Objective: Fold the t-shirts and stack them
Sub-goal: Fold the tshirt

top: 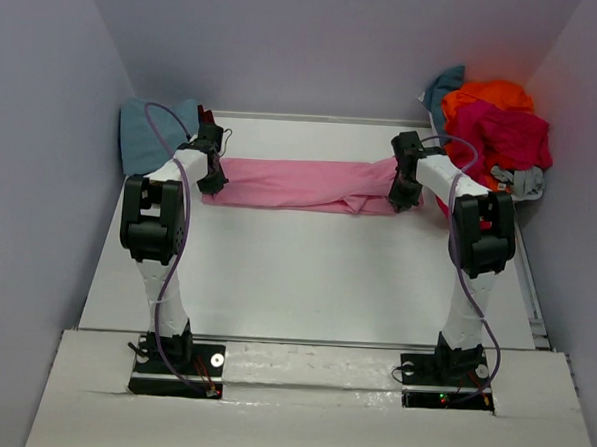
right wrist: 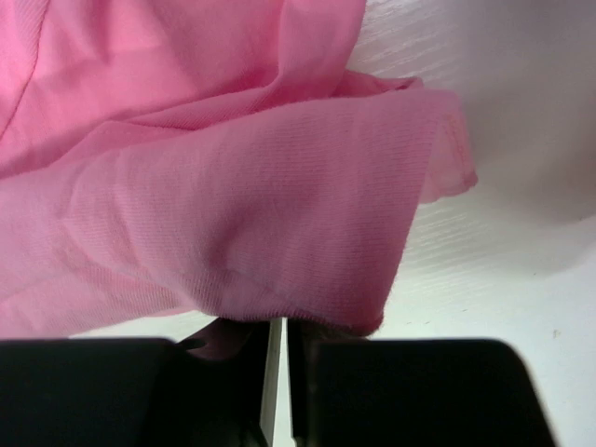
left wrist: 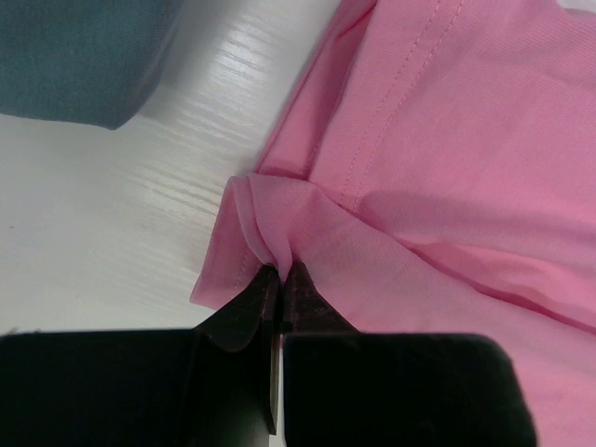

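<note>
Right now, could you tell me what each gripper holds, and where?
The pink shirt: left gripper pinches its left end, right gripper its right end.

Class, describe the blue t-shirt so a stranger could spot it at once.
On the white table, look to the far left corner. The blue t-shirt lies there folded, unlike the pink t-shirt stretched mid-table and the bright heap far right.
</note>
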`<state>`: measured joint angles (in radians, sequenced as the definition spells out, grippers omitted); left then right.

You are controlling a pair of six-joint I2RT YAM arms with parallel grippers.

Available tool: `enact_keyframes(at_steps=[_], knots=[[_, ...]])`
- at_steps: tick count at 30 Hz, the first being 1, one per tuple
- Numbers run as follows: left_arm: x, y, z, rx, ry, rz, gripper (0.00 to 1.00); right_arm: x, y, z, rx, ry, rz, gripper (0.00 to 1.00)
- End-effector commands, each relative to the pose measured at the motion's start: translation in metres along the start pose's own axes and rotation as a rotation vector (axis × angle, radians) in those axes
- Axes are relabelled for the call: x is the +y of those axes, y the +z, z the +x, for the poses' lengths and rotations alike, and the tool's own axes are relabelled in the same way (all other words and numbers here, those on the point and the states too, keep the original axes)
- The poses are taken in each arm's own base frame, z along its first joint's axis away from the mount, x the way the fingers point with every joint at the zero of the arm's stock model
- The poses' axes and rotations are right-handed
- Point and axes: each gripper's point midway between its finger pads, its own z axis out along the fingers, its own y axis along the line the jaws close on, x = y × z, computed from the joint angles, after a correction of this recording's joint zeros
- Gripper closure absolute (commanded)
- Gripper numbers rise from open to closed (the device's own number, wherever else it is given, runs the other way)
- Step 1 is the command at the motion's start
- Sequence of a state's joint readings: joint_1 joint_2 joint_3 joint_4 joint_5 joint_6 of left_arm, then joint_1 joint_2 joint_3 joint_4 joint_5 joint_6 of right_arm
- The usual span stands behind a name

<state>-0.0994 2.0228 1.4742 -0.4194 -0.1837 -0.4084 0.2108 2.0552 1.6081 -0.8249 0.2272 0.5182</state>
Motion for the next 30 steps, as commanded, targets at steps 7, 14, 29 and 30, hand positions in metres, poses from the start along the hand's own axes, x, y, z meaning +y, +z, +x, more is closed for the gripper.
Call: enact_keyframes(at_steps=[7,14,29,30], knots=[[0.0,-0.004,-0.004,-0.013,0.008,-0.008,0.94,0.0,-0.018,-0.022,-0.069,0.011,-0.003,0.93],[0.004,-0.011,-0.003,-0.018,0.003,-0.014,0.94,0.003,-0.041,-0.032,-0.089,0.015,-0.031,0.93],[0.004,-0.075,-0.019,-0.095,-0.014,0.03,0.94,-0.008,-0.097,-0.031,-0.117,0.005,-0.075,0.93],[0.005,-0.078,-0.019,-0.094,-0.017,0.032,0.94,-0.011,-0.104,-0.029,-0.117,0.003,-0.075,0.93]])
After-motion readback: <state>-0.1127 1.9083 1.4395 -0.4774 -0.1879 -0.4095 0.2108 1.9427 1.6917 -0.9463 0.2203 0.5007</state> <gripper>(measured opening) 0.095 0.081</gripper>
